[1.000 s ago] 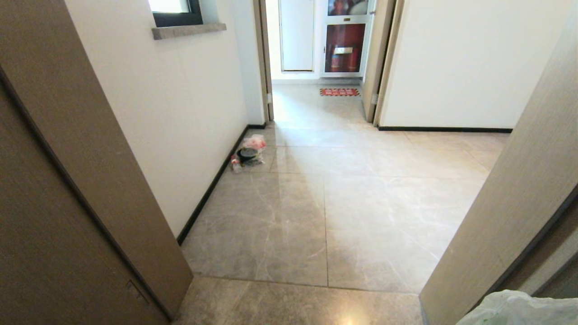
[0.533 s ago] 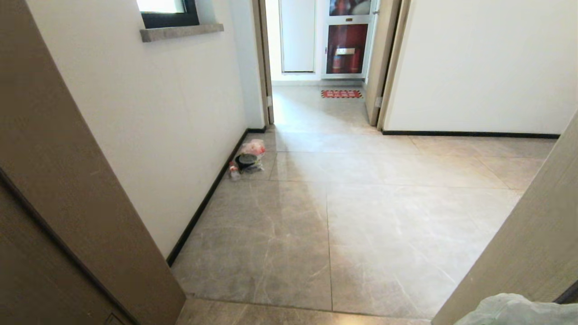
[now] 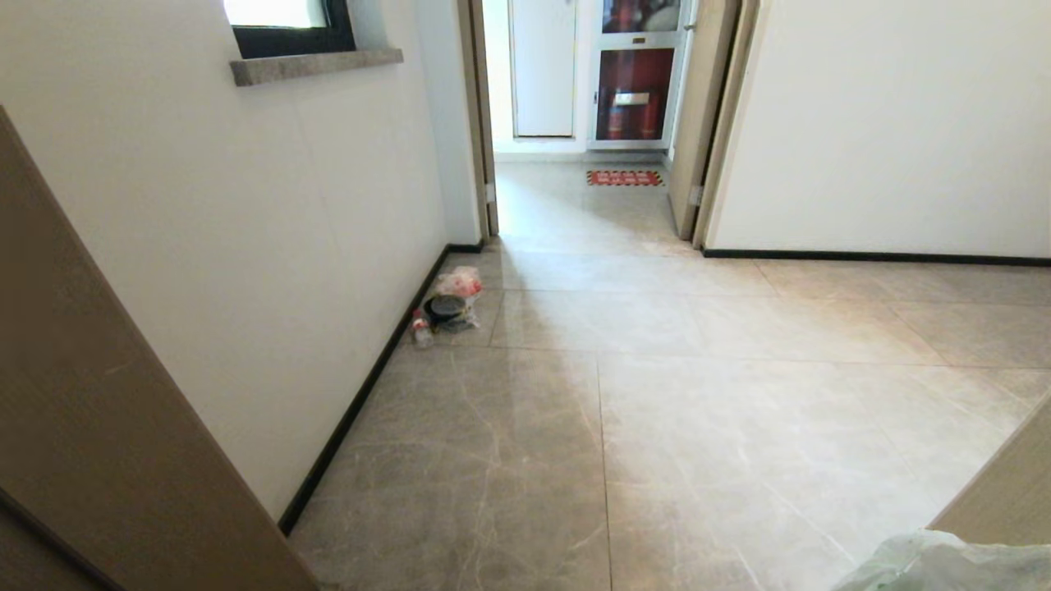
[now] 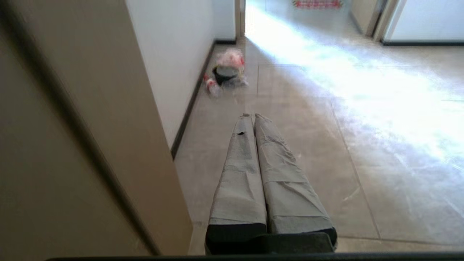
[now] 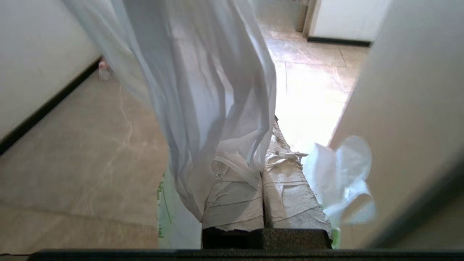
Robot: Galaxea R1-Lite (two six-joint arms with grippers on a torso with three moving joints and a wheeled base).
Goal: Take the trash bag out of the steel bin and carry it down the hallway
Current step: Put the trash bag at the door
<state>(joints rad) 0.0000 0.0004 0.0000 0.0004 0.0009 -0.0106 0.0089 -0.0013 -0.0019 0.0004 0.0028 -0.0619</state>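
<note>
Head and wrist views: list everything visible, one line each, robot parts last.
Thin white plastic trash bag: one, white with green print, clamped in the right gripper.
Clear bag with red contents: one, on the floor by the left wall.
Beige-grey tiled hallway: one, running ahead.
Red floor mat: one, beyond the far doorway.
Brown wooden door frame: one, near left.
Left gripper: shut, empty.
Right gripper: shut on the bag.
</note>
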